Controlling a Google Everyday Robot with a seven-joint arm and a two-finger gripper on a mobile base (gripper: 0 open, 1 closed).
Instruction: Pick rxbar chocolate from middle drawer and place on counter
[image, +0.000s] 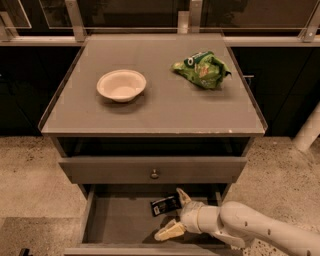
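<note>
Hidden: middle drawer (119, 221) floor under gripper (169, 214)

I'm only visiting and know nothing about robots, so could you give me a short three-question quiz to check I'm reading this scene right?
1. True or false: the small black wrapped bar with a white label already lies on the flat grey cabinet top.
2. What shares that top with the cream round bowl? A) a crumpled green snack bag B) a red mug C) a banana
3. Fill in: the robot's gripper is down in the open shallow grey drawer, its pale fingers spread ___.

Key: 1 false; 2 A; 3 open.
</note>
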